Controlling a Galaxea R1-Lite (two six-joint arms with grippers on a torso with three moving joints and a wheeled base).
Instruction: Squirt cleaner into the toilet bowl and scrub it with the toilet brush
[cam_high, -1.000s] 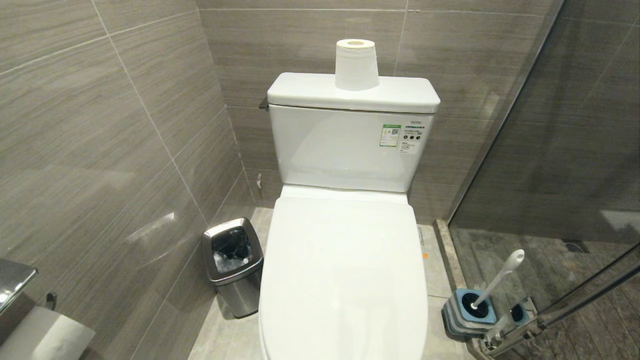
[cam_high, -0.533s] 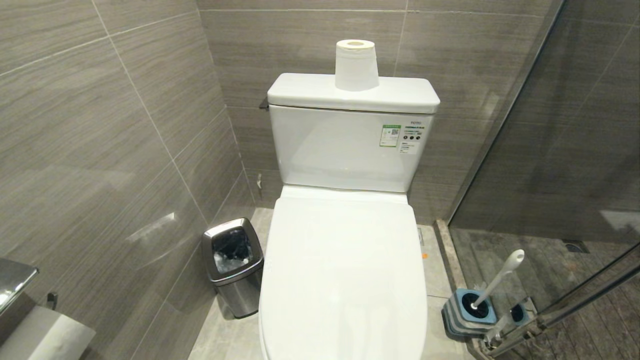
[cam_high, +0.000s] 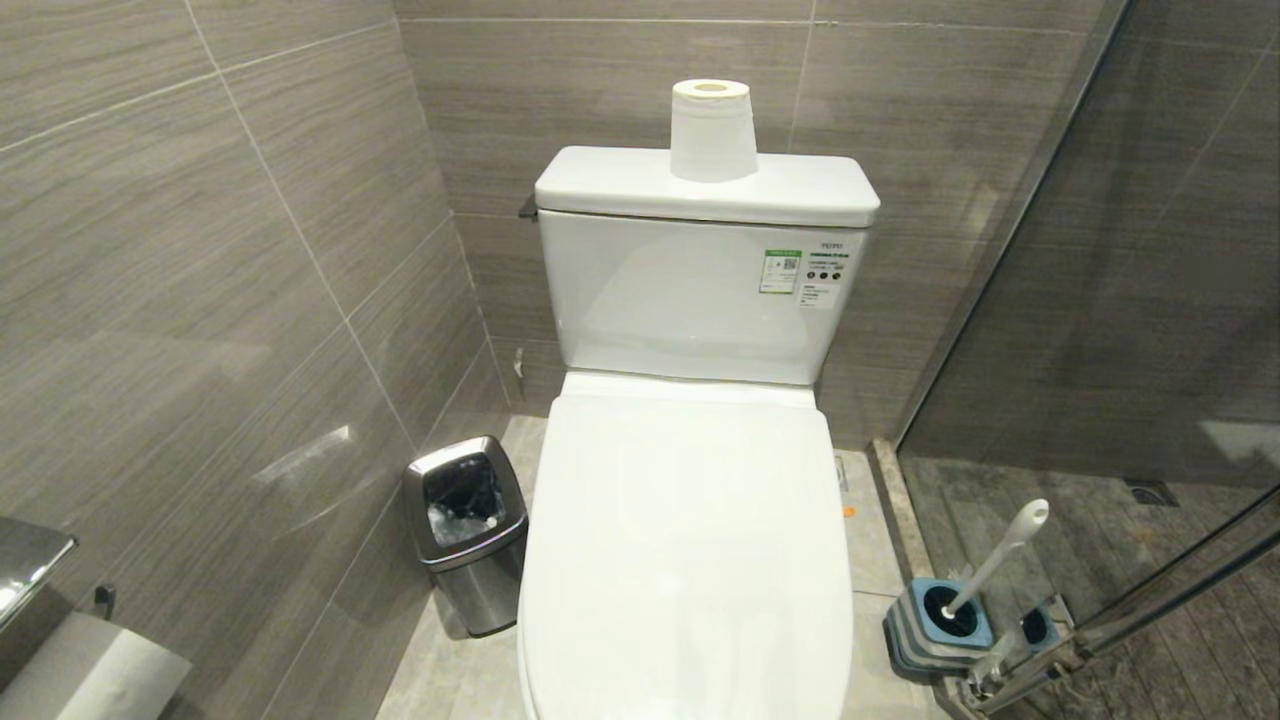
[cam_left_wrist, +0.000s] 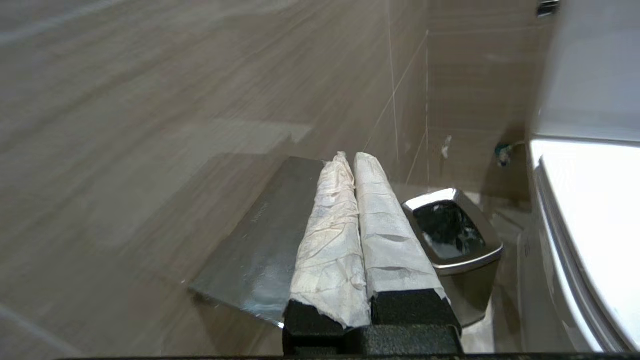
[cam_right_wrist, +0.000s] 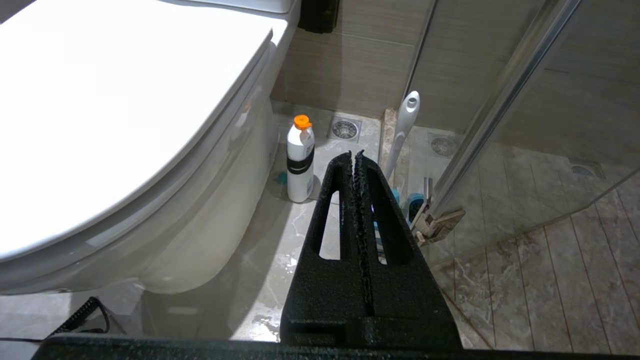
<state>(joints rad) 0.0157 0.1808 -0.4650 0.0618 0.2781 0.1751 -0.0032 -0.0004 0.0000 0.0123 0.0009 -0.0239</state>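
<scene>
While its lid lies flat and covers the toilet bowl (cam_high: 686, 560), the toilet brush (cam_high: 995, 555) leans in its blue holder (cam_high: 935, 625) on the floor by the glass door. A white bottle (cam_right_wrist: 300, 159) with an orange cap stands beside the bowl's base. Both the left gripper (cam_left_wrist: 348, 159), near the left wall, and the right gripper (cam_right_wrist: 354, 156) have their fingers clenched on nothing.

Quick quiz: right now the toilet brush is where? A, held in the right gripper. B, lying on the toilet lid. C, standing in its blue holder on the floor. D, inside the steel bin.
C: the toilet brush stands tilted in its blue holder on the floor beside the toilet.
</scene>
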